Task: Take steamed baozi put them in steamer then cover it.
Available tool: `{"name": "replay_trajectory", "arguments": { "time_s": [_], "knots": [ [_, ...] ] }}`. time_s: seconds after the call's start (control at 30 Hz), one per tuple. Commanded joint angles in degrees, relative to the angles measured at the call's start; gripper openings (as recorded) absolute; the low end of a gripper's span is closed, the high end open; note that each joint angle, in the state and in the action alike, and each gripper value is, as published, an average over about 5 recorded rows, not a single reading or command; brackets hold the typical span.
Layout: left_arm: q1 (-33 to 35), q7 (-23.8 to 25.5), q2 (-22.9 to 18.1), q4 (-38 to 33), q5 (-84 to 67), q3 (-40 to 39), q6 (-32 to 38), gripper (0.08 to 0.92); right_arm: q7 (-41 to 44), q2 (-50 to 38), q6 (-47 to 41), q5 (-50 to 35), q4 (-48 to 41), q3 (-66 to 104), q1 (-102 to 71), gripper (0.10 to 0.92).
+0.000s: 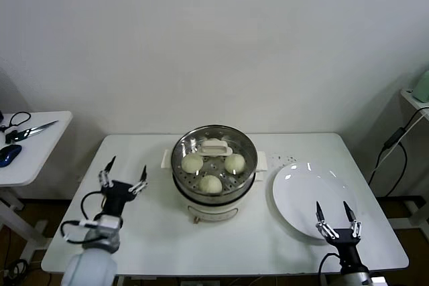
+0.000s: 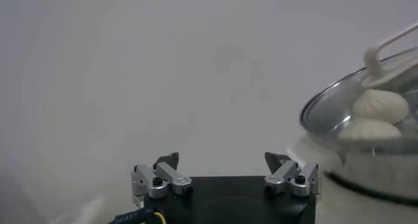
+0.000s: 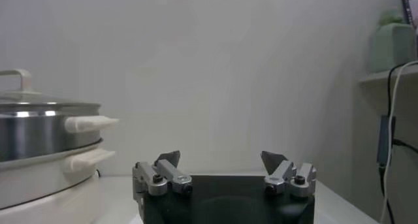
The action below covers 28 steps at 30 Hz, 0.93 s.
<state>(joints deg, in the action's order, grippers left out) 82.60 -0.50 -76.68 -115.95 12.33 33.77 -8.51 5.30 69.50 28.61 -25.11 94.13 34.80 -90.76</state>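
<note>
With both our left claw and right claw spread and empty over the tabletop, the cover lies flat on the steamer over three visible baozi, its handle running left-right, and we judge a stray nudge could knock it askew.

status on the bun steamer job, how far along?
Looks finished. Three buns show through the glass lid, which sits on the steamer. The plate is bare. Nothing in hand: left gripper hangs beside the steamer and right gripper over the plate's near edge, jaws open and empty. Nothing visibly left; a fourth bun isn't visible.
</note>
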Motion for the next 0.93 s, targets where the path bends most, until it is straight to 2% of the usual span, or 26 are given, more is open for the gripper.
{"name": "replay_trajectory", "arguments": {
  "time_s": [0.03,0.17,0.33,0.53,0.93],
  "knots": [
    [5.4,-2.5,4.7,-0.1,-22.8,13.1,6.8,0.823,-1.1,0.1,-0.3,1.4,-0.4,-0.1,0.3,0.823],
    [9.1,-1.7,5.9,5.4,-30.1,12.9,14.3,0.823,-1.2,-0.1,-0.9,1.2,-0.5,-0.2,0.2,0.823],
    [10.4,-0.7,4.6,12.1,-30.7,9.4,21.8,0.823,-1.2,-0.2,-1.0,1.1,-0.3,-0.3,0.1,0.823],
    [11.6,0.3,2.6,15.7,-28.6,4.5,24.6,0.823,-1.2,-0.3,-0.9,1.2,-0.2,-0.4,0.0,0.823],
    [12.3,1.8,2.0,14.8,-28.8,1.7,25.4,0.823,-1.5,-0.3,-0.8,1.2,-0.2,-0.5,0.0,0.823]
  ]
}}
